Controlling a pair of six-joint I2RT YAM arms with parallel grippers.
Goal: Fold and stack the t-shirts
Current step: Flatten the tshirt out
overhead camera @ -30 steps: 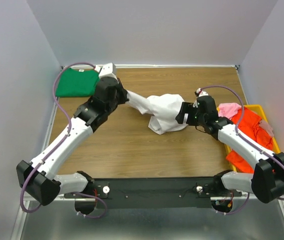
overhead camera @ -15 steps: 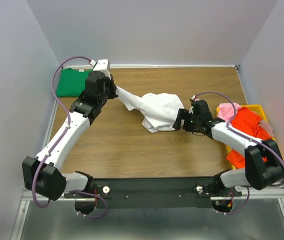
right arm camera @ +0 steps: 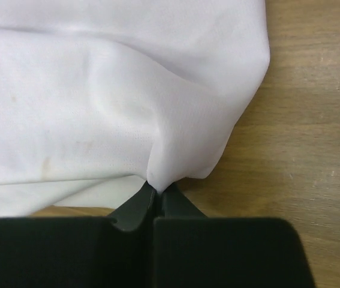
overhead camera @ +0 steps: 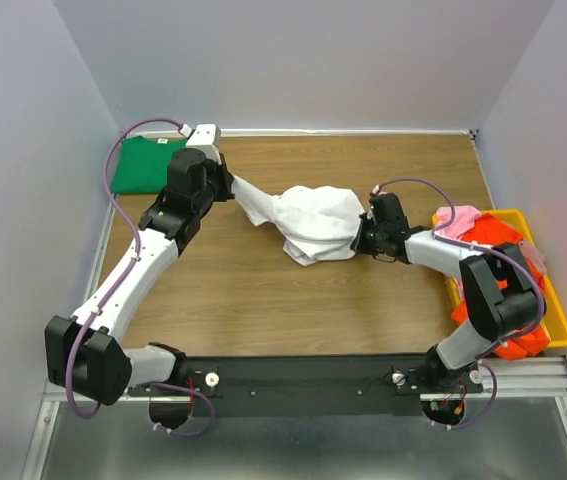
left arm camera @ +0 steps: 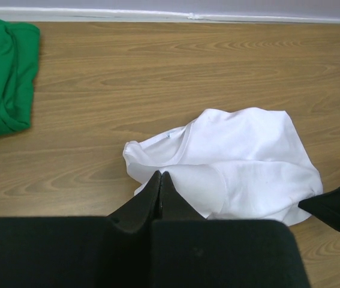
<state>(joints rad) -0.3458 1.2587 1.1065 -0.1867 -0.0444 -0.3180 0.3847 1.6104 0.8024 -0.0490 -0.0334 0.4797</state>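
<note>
White tee (overhead camera: 313, 222) lies bunched mid-worktop (overhead camera: 263, 290), with one end drawn out in a tail toward the back left. Left pincer (left arm camera: 160, 177) is closed, tips pinching that tail's edge. Right pincer (right arm camera: 156, 191) is closed on a small fold at the tee's right edge, the cloth puckered into the tips. The tee spans between the two pincers, its bulk resting on the wood. Green tee (overhead camera: 145, 165) is folded flat in the back left corner, beside the left arm. Yellow bin (overhead camera: 560, 318) sits at the right edge, holding a pink tee (overhead camera: 456, 218) and an orange-red tee (overhead camera: 498, 235) in a heap. The right arm crosses over them.
</note>
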